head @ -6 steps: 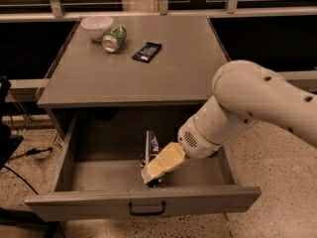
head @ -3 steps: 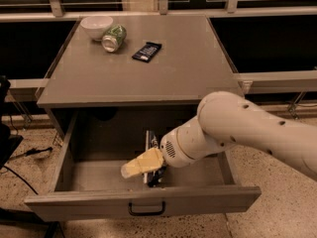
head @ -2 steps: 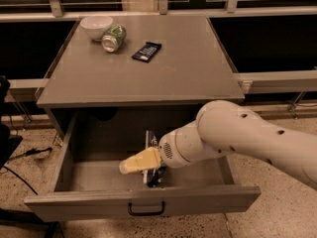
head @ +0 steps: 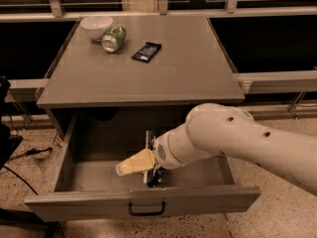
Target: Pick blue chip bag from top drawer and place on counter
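Observation:
The top drawer [head: 79, 202] is pulled open below the counter [head: 168, 81]. The blue chip bag [head: 148, 141] stands on edge in the middle of the drawer. It shows only as a thin dark strip with white patches, mostly hidden behind my arm. My gripper [head: 130, 165] is down inside the drawer, pointing left. It is right in front of the bag and near the drawer's front panel. My bulky white arm [head: 233, 138] reaches in from the right and covers the drawer's right half.
On the counter's back left are a white bowl [head: 96, 26], a green can [head: 113, 37] on its side and a flat dark bar wrapper [head: 147, 51]. A black handle [head: 146, 210] sits on the drawer front. Cables [head: 25, 155] lie on the floor at left.
My arm has swung left and sunk lower into the drawer. The gripper tip now points left, across the front of the chip bag. The bag has not visibly moved.

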You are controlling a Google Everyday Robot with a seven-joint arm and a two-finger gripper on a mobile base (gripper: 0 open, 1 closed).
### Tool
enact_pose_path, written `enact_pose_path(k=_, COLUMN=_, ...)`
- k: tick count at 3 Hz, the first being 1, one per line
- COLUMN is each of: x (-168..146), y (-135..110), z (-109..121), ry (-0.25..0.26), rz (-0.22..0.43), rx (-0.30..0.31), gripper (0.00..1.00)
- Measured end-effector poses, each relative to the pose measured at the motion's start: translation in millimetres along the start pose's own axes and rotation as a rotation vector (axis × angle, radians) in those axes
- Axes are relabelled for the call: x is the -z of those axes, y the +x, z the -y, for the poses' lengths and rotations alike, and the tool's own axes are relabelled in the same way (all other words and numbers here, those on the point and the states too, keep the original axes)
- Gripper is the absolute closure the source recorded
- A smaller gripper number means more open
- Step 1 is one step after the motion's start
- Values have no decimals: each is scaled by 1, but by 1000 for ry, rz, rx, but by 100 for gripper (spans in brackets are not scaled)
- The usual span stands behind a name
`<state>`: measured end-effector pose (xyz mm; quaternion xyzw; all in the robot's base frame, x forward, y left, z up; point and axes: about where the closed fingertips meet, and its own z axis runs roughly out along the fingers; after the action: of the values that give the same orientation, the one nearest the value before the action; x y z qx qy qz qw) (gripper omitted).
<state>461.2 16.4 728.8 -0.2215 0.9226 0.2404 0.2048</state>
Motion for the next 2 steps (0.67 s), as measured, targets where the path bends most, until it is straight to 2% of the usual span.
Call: enact_pose_path(k=2, x=-29, y=4, z=-3, ry=67, rz=-47, rx=20, gripper=0)
